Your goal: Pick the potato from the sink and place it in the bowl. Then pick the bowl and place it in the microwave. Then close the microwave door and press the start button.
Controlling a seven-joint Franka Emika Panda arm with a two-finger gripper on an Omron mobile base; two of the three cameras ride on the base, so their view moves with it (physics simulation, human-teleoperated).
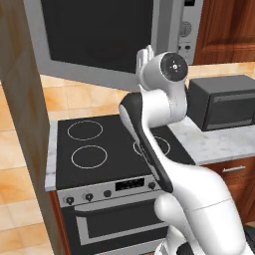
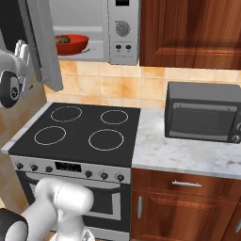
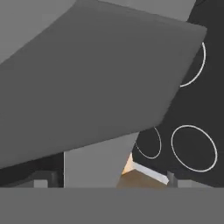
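Potato (image 2: 62, 40) in bowl (image 2: 74, 46), microwave (image 2: 121, 35)

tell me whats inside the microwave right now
The red bowl sits inside the microwave with the brown potato in it. The open microwave door hides the cavity's left part.
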